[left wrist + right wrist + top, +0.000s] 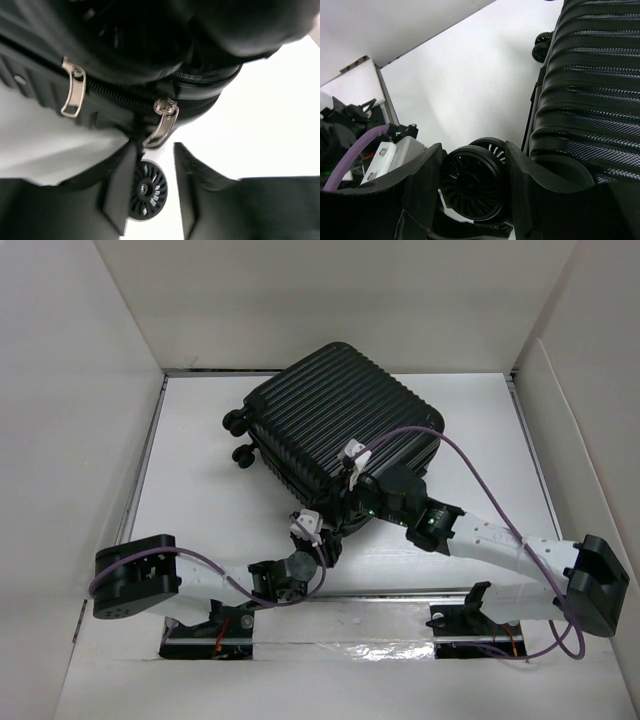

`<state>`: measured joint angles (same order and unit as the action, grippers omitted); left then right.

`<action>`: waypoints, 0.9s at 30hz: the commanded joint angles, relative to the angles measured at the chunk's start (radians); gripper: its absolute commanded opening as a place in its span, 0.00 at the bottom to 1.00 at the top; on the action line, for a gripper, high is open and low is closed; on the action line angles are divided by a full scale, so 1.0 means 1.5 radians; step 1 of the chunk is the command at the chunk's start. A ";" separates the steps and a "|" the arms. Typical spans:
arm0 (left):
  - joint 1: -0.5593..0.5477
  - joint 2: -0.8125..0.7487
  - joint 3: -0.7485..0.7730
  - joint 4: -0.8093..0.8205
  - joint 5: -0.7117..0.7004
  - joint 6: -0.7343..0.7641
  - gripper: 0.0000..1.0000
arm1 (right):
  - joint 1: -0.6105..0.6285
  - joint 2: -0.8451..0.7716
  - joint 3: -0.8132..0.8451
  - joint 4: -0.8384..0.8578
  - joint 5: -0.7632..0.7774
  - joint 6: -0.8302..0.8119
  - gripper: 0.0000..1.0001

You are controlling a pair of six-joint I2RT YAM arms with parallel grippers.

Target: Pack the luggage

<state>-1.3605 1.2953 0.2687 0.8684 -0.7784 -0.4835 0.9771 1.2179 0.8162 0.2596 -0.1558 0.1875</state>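
The luggage [340,420], a black ribbed hard-shell suitcase, lies closed and turned at an angle in the middle of the white table. My right gripper [352,508] is at its near corner, and in the right wrist view the gripper [474,150] is shut on a black caster wheel [472,182]. My left gripper [308,530] is just left of that corner. In the left wrist view it [155,147] is open. A silver zipper pull [162,125] hangs right at its fingertips, and a caster wheel [147,190] shows between the fingers. A second zipper pull [72,92] hangs further left.
Two more caster wheels [240,438] stick out at the suitcase's left side. White walls [80,440] enclose the table on the left, back and right. A metal rail [380,592] runs along the near edge. Purple cables [470,465] loop over both arms.
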 commanded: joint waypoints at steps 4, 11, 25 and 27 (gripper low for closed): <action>-0.004 0.038 0.054 0.031 -0.022 0.015 0.40 | 0.006 0.004 0.078 0.104 -0.057 0.023 0.00; 0.012 0.082 0.090 0.046 -0.070 0.042 0.36 | 0.006 0.021 0.078 0.114 -0.078 0.030 0.00; 0.031 0.025 0.058 0.011 -0.221 0.029 0.00 | 0.006 -0.026 0.027 0.122 -0.062 0.039 0.00; 0.037 0.001 0.042 -0.038 -0.237 -0.001 0.00 | 0.006 -0.031 0.012 0.127 -0.061 0.042 0.00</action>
<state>-1.3502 1.3674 0.3618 0.8749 -0.9596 -0.4839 0.9512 1.2407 0.8333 0.3046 -0.1783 0.2028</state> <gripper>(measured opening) 0.080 0.516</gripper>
